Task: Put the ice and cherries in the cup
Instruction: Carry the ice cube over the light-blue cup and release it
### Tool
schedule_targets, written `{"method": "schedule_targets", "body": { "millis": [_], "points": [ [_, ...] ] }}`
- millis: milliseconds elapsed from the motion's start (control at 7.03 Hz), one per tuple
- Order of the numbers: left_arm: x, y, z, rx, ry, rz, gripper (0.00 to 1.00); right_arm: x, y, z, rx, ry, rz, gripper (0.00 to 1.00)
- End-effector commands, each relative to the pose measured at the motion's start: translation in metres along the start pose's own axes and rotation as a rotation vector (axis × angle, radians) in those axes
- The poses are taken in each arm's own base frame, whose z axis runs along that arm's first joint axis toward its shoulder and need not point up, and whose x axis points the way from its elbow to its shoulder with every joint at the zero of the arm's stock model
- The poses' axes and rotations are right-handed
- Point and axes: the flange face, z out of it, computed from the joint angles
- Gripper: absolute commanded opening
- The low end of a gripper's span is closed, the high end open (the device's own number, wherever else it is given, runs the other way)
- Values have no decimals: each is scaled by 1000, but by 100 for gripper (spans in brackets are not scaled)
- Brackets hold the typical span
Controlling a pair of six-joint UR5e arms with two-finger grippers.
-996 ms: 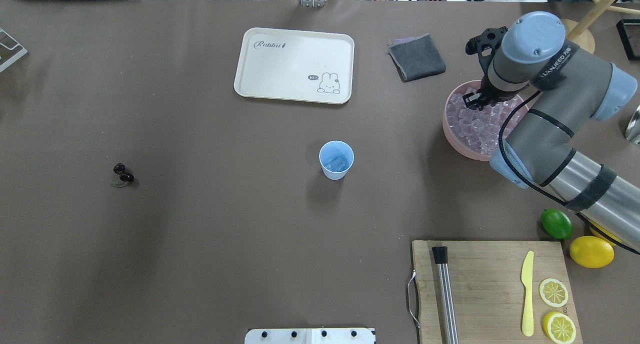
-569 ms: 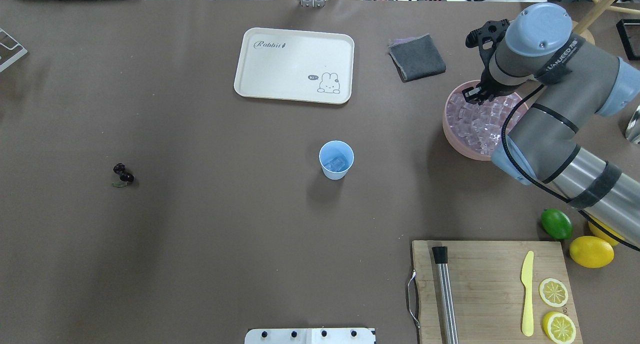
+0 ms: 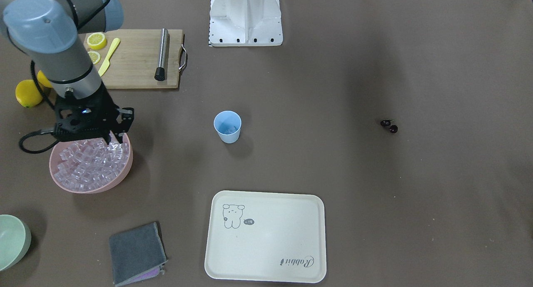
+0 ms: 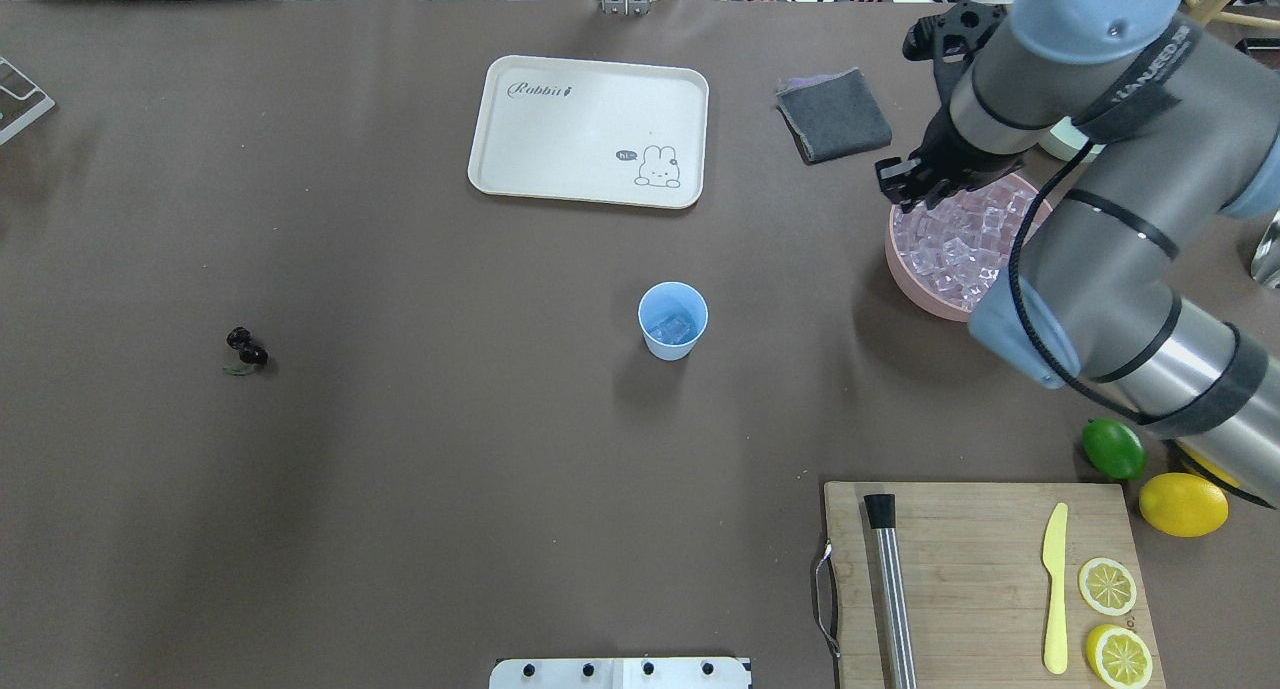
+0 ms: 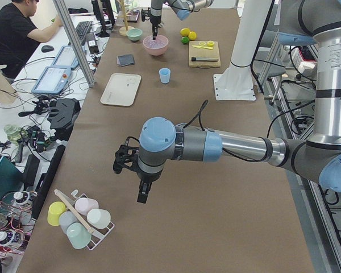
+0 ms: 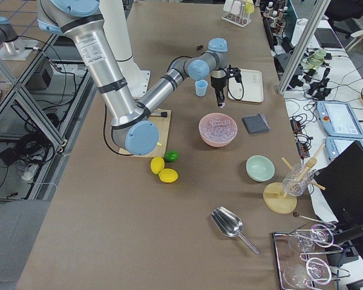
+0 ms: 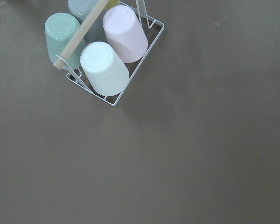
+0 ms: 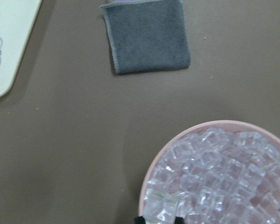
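Observation:
The light-blue cup point(image 4: 672, 321) stands mid-table with a few ice cubes inside; it also shows in the front view point(image 3: 227, 127). The pink bowl point(image 4: 905, 269) at the right is full of ice point(image 4: 960, 244). My right gripper point(image 4: 903, 191) hangs above the bowl's edge nearest the cup. In the right wrist view it point(image 8: 158, 218) is shut on one ice cube point(image 8: 159, 206). The cherries point(image 4: 246, 349) lie far left on the table, untouched. My left gripper point(image 5: 142, 196) shows only in the exterior left view, far from the cup; it is empty, but I cannot tell whether it is open or shut.
A cream tray point(image 4: 590, 129) and a grey cloth point(image 4: 835, 114) lie at the back. A cutting board point(image 4: 980, 579) with muddler, knife and lemon slices is front right, beside a lime point(image 4: 1113, 448) and lemon point(image 4: 1183, 504). A cup rack point(image 7: 102, 51) sits below my left wrist.
My right gripper has risen out of the ice and shifted left to the bowl's edge. The cup and the cherries have not moved.

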Motion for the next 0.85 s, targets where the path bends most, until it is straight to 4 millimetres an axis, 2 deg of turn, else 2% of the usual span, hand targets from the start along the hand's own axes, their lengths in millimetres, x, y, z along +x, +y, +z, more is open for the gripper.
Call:
{"method": "schedule_targets", "body": {
  "millis": [0, 142, 285, 427, 711],
  "points": [
    [4, -5, -5, 8, -2, 9, 98, -123, 46, -2, 8, -66, 106, 23],
    [4, -6, -5, 10, -2, 10, 98, -174, 67, -9, -7, -102, 152, 22],
    [2, -6, -3, 6, -1, 7, 98, -204, 82, -6, 13, -99, 154, 22],
    [2, -7, -3, 8, -2, 9, 98, -213, 79, -7, 26, -101, 150, 22],
    [5, -4, -5, 12, -2, 14, 98, -213, 76, 3, 21, -83, 149, 23]
  ]
}}
